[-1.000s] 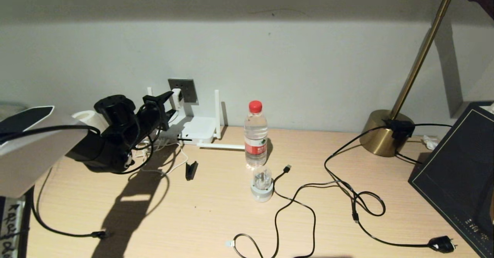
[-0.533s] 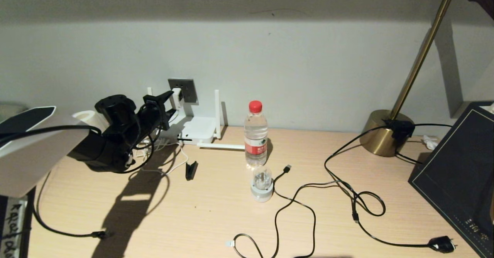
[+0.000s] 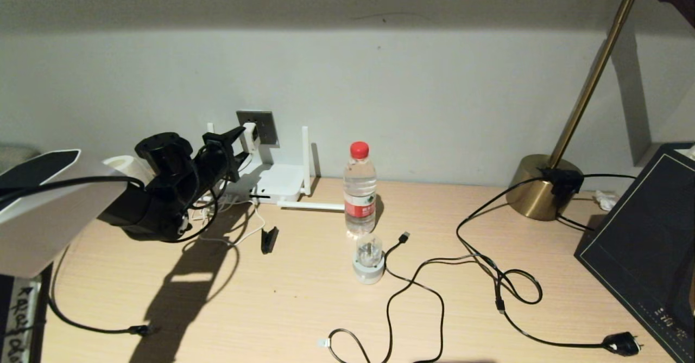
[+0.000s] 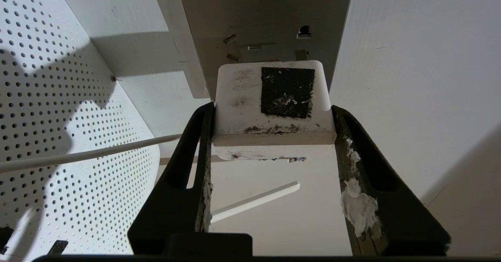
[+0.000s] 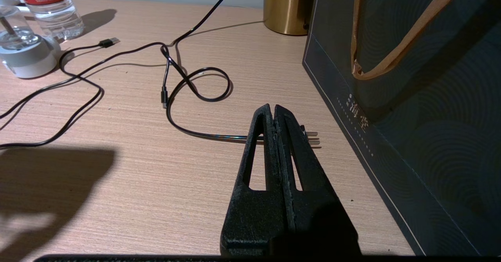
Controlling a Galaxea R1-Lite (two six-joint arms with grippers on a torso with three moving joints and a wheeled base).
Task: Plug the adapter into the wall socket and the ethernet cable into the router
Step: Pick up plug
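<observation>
My left gripper [image 3: 242, 137] is raised at the wall, shut on the white adapter [image 3: 249, 133]. In the left wrist view both fingers press the sides of the adapter [image 4: 242, 109], whose front end is right at the grey wall socket [image 4: 270, 15]; short metal prongs show at the plate. The socket [image 3: 264, 124] sits just above the white router [image 3: 279, 181], with antennas upright and one lying flat. The ethernet cable [image 3: 347, 333] lies at the table's front edge, its clear-tipped plug [image 3: 324, 343] free. My right gripper [image 5: 273, 107] is parked well above the table at the right, shut and empty.
A water bottle [image 3: 360, 189] and a round white-and-clear plug piece [image 3: 368, 260] stand mid-table. A USB-ended black cable [image 3: 404, 236] loops toward a brass lamp base [image 3: 543, 186]. A black mains plug [image 3: 621, 344] lies by the dark bag [image 3: 640, 233].
My left arm has barely moved, still holding the adapter at the socket. Nothing else has moved.
</observation>
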